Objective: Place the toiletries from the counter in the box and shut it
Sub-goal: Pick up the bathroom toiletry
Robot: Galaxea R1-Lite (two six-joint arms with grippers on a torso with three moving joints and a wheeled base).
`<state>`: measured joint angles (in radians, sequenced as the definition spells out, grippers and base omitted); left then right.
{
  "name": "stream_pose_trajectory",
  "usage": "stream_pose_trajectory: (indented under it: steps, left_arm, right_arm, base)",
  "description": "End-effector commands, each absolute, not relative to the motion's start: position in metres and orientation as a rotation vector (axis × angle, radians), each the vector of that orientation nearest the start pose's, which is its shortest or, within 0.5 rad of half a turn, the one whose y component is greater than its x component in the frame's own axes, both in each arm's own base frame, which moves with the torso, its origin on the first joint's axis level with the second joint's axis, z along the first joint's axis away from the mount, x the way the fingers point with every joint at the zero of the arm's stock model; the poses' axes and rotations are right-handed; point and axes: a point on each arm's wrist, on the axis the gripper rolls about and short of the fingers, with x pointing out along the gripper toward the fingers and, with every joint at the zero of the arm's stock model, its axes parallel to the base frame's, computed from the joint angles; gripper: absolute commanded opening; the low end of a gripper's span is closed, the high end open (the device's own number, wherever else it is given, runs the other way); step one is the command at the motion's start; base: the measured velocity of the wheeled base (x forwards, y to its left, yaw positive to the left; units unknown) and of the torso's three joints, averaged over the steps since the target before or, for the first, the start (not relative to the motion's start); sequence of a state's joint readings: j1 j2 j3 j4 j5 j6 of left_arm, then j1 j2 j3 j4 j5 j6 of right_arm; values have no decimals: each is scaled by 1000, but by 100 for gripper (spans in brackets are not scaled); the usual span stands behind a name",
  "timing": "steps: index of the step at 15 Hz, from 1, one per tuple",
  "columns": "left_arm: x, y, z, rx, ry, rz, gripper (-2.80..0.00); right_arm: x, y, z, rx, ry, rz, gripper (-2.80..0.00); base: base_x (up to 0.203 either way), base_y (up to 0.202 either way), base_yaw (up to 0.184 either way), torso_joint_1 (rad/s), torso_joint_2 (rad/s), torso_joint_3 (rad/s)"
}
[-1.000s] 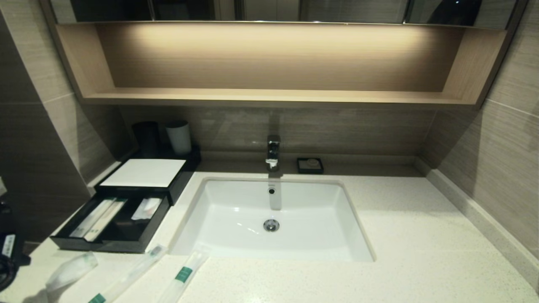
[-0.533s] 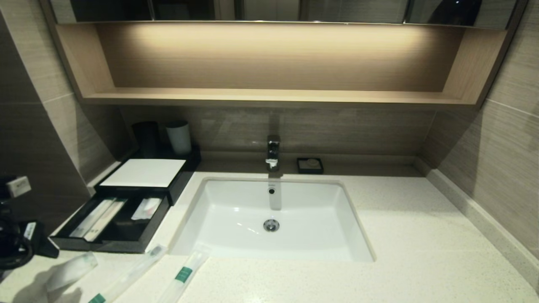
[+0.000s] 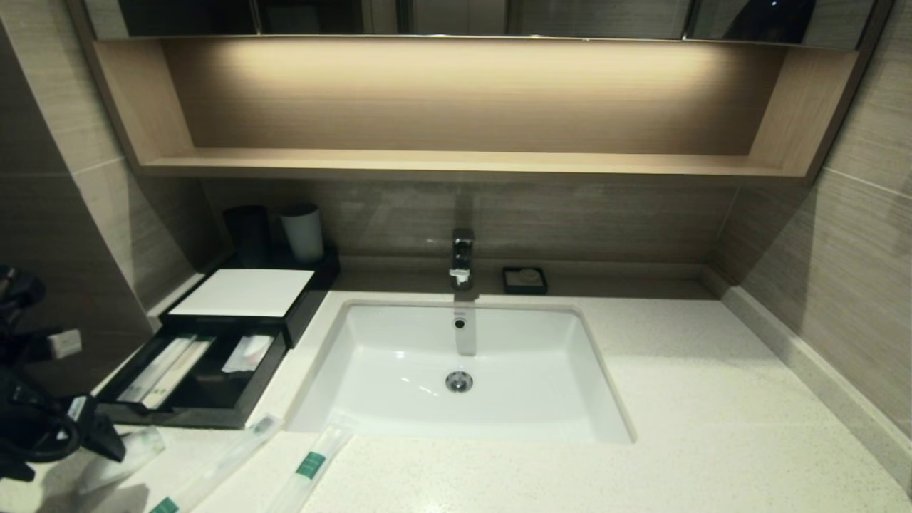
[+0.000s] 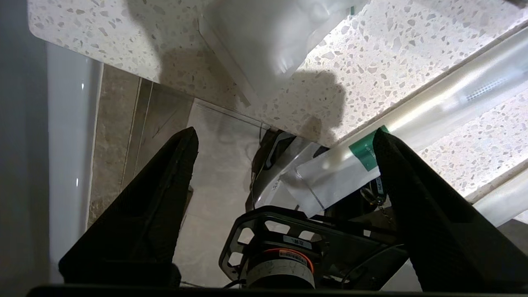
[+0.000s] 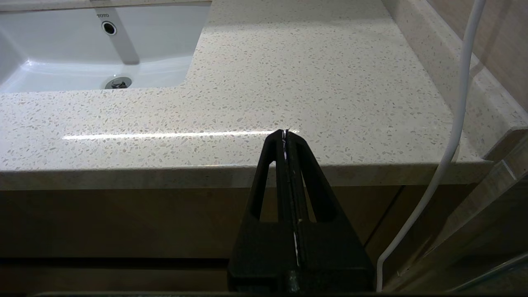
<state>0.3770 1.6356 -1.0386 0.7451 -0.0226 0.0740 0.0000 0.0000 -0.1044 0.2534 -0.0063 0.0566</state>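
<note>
Two green-banded clear toothbrush packets (image 3: 306, 467), shorter whitish pouch (image 3: 132, 449) — on speckled counter (image 3: 641, 427)

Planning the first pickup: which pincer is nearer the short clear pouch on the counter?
Left. The left pincer, open, is at the counter's near-left corner beside the pouch. The right pincer, shut, is parked above the counter's front edge, far right of it.

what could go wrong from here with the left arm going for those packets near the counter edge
The left gripper hangs open, nothing between its fingers. One toothbrush packet sticks out past the counter edge, so a nudge might tip it to the floor. The clear pouch lies close beside it, so closing could catch both or push one away. The drawer of the box stands pulled out beside the arm, which might bump it.
</note>
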Motion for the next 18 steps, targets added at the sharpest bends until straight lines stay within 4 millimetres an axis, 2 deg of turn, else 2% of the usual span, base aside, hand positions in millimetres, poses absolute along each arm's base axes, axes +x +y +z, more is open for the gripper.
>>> stream_pose_trajectory:
  steps: [1,5,11,18]
  left_arm:
    - [220,89,148,-223,1398,247,0]
    - [229,108,127,-242,1435,265,0]
    - [233,109,116,-210,1411,240,0]
    - [245,112,105,-211,1374,199,0]
  right_arm:
    - [-33,0,78,56,153,-12,-280]
    - [-33,0,78,57,152,-12,-280]
    - [-33,0,78,57,150,-11,-280]
    - [-33,0,78,56,152,-10,-280]
  base:
    - [0,0,0,0,0,0]
    - [0,0,0,0,0,0]
    - [0,0,0,0,0,0]
    - [0,0,0,0,0,0]
